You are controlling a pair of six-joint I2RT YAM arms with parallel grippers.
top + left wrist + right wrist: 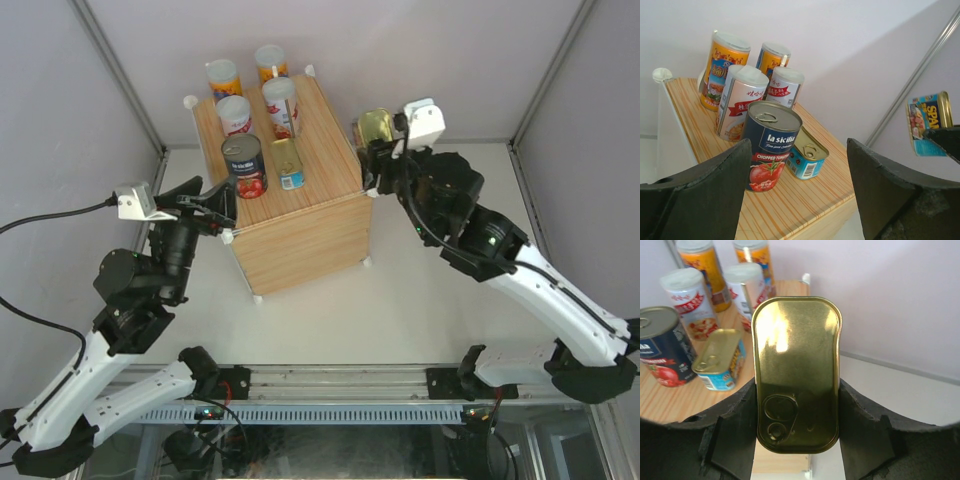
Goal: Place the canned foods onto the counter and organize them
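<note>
From above, my right gripper (375, 138) is clamped on a gold tin (374, 126), which hangs just off the far right edge of the counter (310, 225), over the table (400, 310), its shiny face turned up toward the camera. On the counter top stand four tall cans (281, 105) at the back, and the tomato can (246, 165) upright near the front left. Just beside it lies a flat tin (288, 163), long axis running front to back. My left gripper (222, 208) sits at the counter's near left corner.

My left wrist view shows my fingers (710, 195) spread wide and gripping nothing. Beyond the gap stands the tomato can (769, 145), with the flat tin (807, 155) at its right side. The held tin (927, 122) is in the air off to the right, label toward me.

In my right wrist view my fingers (735, 432) press the two long sides of the gold tin (797, 375). Its long axis runs along my fingers, lid facing the camera, pull ring at the end nearest my wrist. The counter (670, 405) lies beyond to the left.
</note>
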